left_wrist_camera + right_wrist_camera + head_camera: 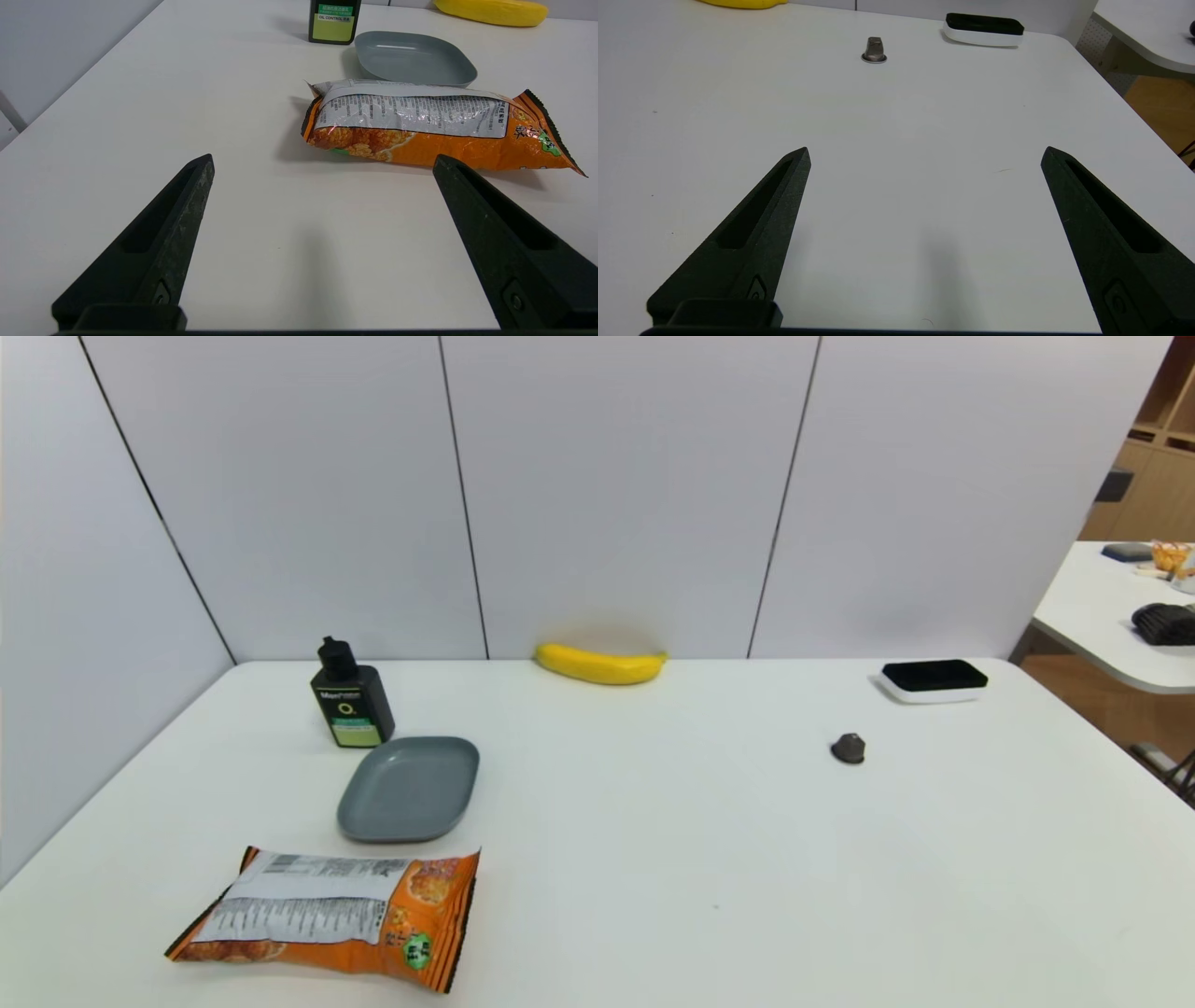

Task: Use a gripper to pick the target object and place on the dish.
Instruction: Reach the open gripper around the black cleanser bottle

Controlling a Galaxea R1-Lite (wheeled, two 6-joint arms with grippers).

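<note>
On the left part of the white counter [653, 859], we had the black bottle [353, 700] standing upright, its nozzle cap [337, 656] at the top and its green-and-white label [356, 723] facing us. Just beside it, nearer to us and a little to the right, lay the grey dish [409, 790], a shallow plate with rounded corners and a raised rim, with nothing resting in it. Nearer still, we saw the orange snack bag [327, 919] lying flat, its pale printed panel [299, 901] turned up. Along the back, close to the pale wall panels [616, 485], the yellow banana [600, 665] lay on its side, well apart from the bottle. Farther to the right we could make out a small dark metallic piece [849, 748], and behind it a white tray with a black top [934, 680]. Our left gripper [323, 161] hung above the counter on the near side of the snack bag, its two black fingers spread wide and released, with nothing between them. Our right gripper [926, 151] was over the right part of the counter, nearer to us than the metallic piece, likewise spread wide and holding nothing. Past the counter's right edge, we saw a second white table [1111, 616] bearing a black bundle [1165, 623].
</note>
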